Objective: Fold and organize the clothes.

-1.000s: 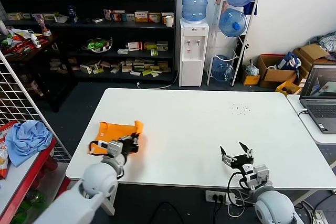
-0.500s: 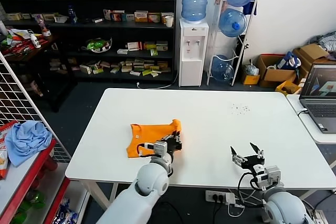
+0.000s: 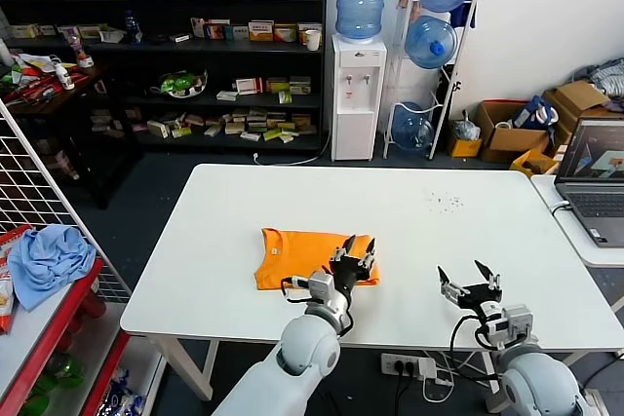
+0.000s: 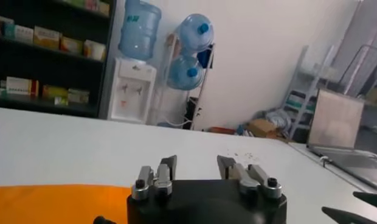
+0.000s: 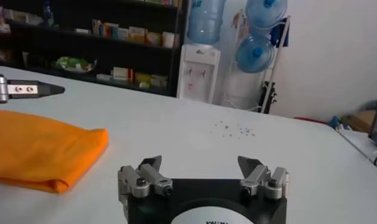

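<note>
Dragged rightward, the orange shirt (image 3: 312, 257) is now lying folded at the near middle of the desk (image 3: 409, 231). Left gripper (image 3: 355, 253), jaws spread, is letting go. Best lifting straight up. Right gripper (image 3: 470, 285), jaws spread, is waiting near right.

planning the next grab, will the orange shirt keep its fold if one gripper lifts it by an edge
Probably not. The orange shirt lies flat with a soft rounded fold, so it looks limp and would likely droop open. It seems thin and light, so a push may bunch it on the table. The left gripper is open above its edge.
</note>
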`<move>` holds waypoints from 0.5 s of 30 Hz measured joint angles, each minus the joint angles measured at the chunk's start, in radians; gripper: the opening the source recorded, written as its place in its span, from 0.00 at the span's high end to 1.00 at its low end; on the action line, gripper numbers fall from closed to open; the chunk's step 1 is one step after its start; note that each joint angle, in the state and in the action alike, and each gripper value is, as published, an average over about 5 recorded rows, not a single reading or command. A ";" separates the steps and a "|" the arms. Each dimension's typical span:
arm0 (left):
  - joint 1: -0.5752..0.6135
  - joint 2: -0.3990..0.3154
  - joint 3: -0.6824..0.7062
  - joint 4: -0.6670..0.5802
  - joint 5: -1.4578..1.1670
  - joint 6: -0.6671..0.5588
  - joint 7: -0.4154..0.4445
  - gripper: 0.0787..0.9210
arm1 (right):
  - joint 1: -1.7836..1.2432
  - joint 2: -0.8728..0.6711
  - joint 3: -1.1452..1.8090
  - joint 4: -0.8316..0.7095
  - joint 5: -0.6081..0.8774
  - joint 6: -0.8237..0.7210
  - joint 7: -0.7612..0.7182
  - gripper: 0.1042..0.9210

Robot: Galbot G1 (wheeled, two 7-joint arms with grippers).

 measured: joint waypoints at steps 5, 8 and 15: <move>0.053 0.099 -0.039 -0.043 0.046 -0.090 0.030 0.27 | 0.011 0.021 0.020 -0.005 -0.021 0.004 -0.034 0.12; 0.097 0.169 -0.082 -0.070 0.074 -0.131 0.046 0.18 | 0.018 0.045 0.035 -0.008 -0.038 0.006 -0.054 0.12; 0.204 0.297 -0.204 -0.132 0.142 -0.196 0.073 0.12 | 0.016 0.114 0.076 -0.007 -0.093 0.011 -0.104 0.12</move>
